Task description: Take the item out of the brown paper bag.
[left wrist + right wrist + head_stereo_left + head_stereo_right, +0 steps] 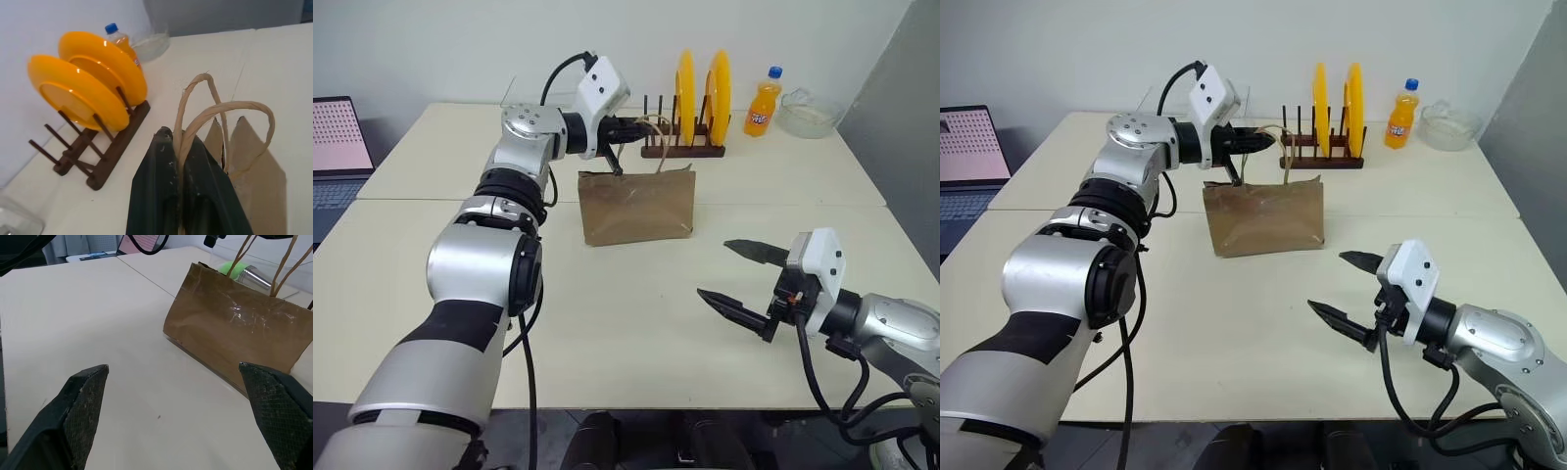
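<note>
Head views: brown paper bag (637, 206) upright on table (607, 323), item hidden inside. Left gripper (628, 127) above bag.
Left wrist: pinching both handles (195, 122); slip drops it.
Right wrist: right gripper (178, 411) wide open, empty; bag may topple.

Brown paper bag (637, 208) with tan handles (222, 117), yellow plates (701, 90), orange soda bottle (763, 104) blue-capped

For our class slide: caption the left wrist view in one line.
Left gripper pinching the brown paper bag's cord handles beside yellow plates.
</note>
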`<state>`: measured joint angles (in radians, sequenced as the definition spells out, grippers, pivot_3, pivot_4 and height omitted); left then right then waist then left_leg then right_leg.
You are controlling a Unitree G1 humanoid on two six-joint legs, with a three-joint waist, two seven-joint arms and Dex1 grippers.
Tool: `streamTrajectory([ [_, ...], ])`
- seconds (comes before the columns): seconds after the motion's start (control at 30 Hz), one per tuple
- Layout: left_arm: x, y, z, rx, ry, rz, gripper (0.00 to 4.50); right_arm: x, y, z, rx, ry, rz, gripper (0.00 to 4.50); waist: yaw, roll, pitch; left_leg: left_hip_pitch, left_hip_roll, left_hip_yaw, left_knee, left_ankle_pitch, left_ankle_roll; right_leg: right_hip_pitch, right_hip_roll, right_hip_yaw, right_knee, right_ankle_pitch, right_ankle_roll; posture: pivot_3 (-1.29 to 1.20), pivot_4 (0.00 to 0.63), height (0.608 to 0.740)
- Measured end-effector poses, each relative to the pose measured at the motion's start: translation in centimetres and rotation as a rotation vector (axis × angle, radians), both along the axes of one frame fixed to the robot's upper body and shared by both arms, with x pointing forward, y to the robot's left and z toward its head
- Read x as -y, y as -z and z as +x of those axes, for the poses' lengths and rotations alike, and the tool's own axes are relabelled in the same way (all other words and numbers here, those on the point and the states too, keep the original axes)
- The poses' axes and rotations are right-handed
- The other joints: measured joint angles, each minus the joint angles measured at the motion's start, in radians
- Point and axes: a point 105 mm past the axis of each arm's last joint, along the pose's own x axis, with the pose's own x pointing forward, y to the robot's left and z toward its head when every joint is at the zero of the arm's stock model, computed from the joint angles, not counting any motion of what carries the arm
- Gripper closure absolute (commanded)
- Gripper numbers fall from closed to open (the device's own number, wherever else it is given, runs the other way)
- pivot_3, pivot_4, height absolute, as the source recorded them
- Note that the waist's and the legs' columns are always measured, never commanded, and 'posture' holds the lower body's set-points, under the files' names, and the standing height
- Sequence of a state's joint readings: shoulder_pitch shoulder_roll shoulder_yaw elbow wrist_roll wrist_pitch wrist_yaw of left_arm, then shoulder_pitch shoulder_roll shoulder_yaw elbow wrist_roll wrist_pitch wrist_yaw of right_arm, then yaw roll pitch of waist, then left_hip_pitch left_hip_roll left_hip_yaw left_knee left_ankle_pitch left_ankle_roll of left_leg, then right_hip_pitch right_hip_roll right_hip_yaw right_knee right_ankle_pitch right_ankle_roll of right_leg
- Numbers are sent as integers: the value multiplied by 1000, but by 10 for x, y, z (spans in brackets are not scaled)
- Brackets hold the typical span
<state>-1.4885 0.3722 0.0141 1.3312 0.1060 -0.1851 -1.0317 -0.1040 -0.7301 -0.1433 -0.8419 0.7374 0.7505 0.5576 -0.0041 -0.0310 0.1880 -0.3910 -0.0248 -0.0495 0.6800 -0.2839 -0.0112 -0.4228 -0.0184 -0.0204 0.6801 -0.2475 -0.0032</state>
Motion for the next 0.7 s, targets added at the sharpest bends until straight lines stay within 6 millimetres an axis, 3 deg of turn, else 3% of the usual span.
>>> streamTrajectory([
  [0.1,0,1,0,-3,1,6,2575,-2,0,0,1,-9,3,0,0,0,0,0,0,0,0,0,0,0,0,0,0,0,0,0,150,740],
  [0.27,-18,9,-3,-35,8,19,1023,-5,-4,1,17,-14,5,0,-7,0,0,1,1,0,0,0,0,0,0,0,1,0,0,0,150,740],
  [0.47,-63,29,-9,-112,-34,10,1023,-9,0,5,10,-24,-10,0,-11,0,0,2,1,0,0,0,0,0,0,1,1,1,-1,0,150,740],
  [0.7,-90,33,-23,-104,-34,-64,1023,-13,0,17,29,-32,-24,0,-11,0,0,1,0,1,0,0,0,1,0,2,0,3,-5,0,150,740],
])
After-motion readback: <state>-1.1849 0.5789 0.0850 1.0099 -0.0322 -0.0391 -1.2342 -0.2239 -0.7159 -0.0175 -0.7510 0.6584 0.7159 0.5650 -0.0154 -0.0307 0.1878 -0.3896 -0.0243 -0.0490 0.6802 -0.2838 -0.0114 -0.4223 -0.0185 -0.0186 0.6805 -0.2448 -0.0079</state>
